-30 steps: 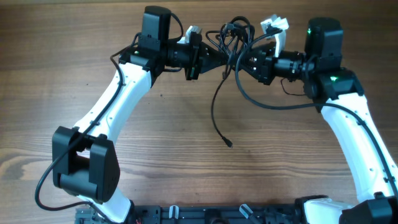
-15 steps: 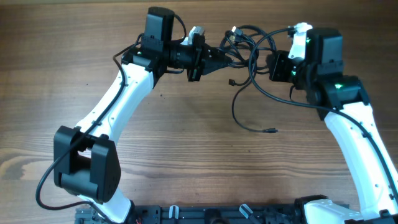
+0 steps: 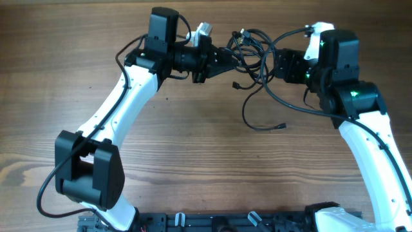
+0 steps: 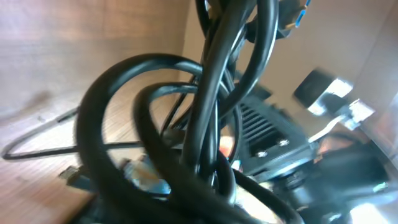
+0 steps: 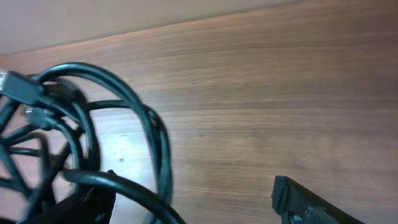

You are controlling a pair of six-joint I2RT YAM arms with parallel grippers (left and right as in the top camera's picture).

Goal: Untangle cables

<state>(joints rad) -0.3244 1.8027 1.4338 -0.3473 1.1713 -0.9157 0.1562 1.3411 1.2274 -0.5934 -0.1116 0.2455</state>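
Observation:
The cables form a knotted black bundle held above the table at the back centre. My left gripper is shut on the bundle's left side; in the left wrist view thick loops of cable fill the picture and hide the fingers. One loose strand hangs down and ends in a small plug above the wood. My right gripper stands just right of the bundle, open. In the right wrist view its fingers are wide apart, with cable loops beside the left one and nothing gripped.
The table is bare brown wood. The white left arm and right arm run down each side. The right arm's dark body shows close behind the bundle in the left wrist view.
My right gripper pulled away to the right, then opened and let go of the cables. The loose strand's plug end swung from the table's middle toward the right. The left gripper kept its hold.

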